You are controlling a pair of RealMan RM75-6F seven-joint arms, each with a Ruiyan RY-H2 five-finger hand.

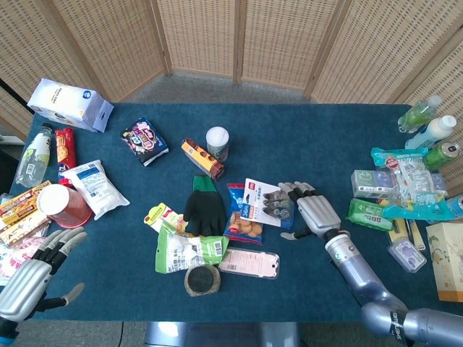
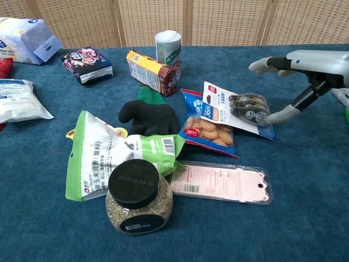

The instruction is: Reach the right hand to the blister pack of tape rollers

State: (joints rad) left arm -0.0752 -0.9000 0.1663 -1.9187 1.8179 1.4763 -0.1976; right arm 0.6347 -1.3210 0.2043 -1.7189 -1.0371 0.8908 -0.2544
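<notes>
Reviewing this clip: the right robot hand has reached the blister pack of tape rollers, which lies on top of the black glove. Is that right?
Not quite. The right robot hand is at the blister pack of tape rollers, but the pack lies partly on the blue cookie packet, not the black glove, which sits apart to its left. The chest view shows this.

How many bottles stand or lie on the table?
3: a clear bottle lying at the left edge, and a green bottle with a white bottle beside it at the far right corner. Others may hide among the clutter.
</notes>
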